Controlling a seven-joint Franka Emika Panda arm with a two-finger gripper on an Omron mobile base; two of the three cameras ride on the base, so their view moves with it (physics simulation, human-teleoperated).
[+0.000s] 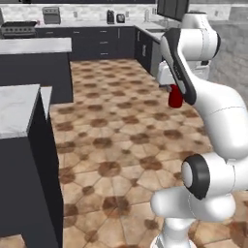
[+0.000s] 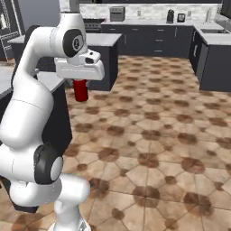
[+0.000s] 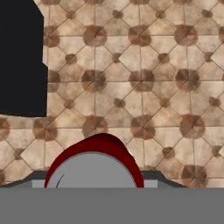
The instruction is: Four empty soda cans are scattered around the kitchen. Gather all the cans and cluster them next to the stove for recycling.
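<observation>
Can: small red cylindrical soda can [image 2: 80,90], silver top toward the hand camera.
Axis: long axis vertical, upright, hanging below the hand.
Place: in the air above the brown patterned tile floor [image 2: 153,135], beside the dark island cabinet [image 2: 106,63].
Gripper [image 2: 80,82]: clamped on the can's upper part.

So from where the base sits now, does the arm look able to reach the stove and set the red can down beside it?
Probably not. The hand holds the red can over open floor, while the stove stands against the far wall, beyond a dark island and a long stretch of tile. The base likely has to drive closer first.
</observation>
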